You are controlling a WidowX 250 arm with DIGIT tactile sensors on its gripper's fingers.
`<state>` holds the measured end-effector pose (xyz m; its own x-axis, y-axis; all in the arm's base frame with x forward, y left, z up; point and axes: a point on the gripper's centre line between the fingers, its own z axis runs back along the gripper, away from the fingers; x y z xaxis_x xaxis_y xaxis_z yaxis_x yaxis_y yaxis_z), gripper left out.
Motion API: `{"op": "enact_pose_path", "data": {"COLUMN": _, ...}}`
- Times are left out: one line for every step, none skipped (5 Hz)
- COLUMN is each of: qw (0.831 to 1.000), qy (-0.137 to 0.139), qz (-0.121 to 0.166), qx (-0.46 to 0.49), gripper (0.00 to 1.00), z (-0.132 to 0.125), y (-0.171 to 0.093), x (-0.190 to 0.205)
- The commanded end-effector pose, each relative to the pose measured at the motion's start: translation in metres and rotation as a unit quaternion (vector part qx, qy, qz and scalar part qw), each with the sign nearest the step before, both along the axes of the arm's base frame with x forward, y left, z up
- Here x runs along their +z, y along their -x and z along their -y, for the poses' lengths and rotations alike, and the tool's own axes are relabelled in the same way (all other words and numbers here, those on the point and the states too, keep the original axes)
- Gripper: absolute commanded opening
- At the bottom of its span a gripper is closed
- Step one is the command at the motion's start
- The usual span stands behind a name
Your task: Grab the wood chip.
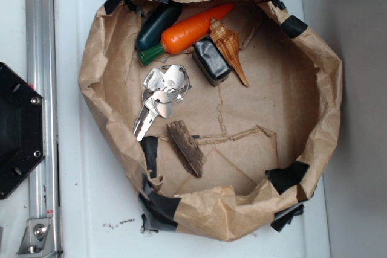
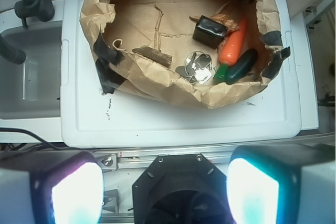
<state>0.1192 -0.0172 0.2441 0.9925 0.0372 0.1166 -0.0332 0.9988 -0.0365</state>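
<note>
The wood chip (image 1: 186,148) is a dark brown rough sliver lying flat on the brown paper, just below the bunch of keys (image 1: 161,97). In the wrist view the wood chip (image 2: 152,55) lies near the paper's front left fold. My gripper (image 2: 165,192) shows only in the wrist view, high above the robot's base and well short of the paper nest. Its two glowing pads (image 2: 77,192) stand wide apart with nothing between them. The gripper does not appear in the exterior view.
A crumpled brown paper nest (image 1: 91,77) with black tape rings the objects on a white lid (image 2: 173,119). Inside lie an orange toy carrot (image 1: 193,28), a dark green vegetable (image 1: 157,25), a black block (image 1: 211,58) and a striped seashell (image 1: 233,49). A metal rail (image 1: 39,89) runs at left.
</note>
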Motion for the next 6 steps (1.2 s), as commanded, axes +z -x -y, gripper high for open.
{"op": "enact_pose_path", "data": {"qw": 1.0, "qy": 0.0, "qz": 0.0, "qx": 0.0, "gripper": 1.0, "z": 0.0, "y": 0.0, "x": 0.0}}
{"op": "enact_pose_path", "data": {"qw": 0.998, "qy": -0.056, "qz": 0.008, "qx": -0.014, "gripper": 1.0, "z": -0.008, "y": -0.05, "x": -0.021}}
{"op": "enact_pose_path", "data": {"qw": 0.995, "qy": -0.045, "qz": 0.012, "qx": -0.091, "gripper": 1.0, "z": 0.002, "y": -0.101, "x": -0.041}}
{"op": "enact_pose_path", "data": {"qw": 0.988, "qy": -0.031, "qz": 0.003, "qx": -0.152, "gripper": 1.0, "z": -0.003, "y": -0.138, "x": -0.077}}
{"op": "enact_pose_path", "data": {"qw": 0.979, "qy": -0.001, "qz": -0.021, "qx": -0.202, "gripper": 1.0, "z": -0.012, "y": -0.145, "x": -0.125}}
{"op": "enact_pose_path", "data": {"qw": 0.976, "qy": 0.016, "qz": -0.029, "qx": -0.216, "gripper": 1.0, "z": -0.023, "y": -0.141, "x": -0.144}}
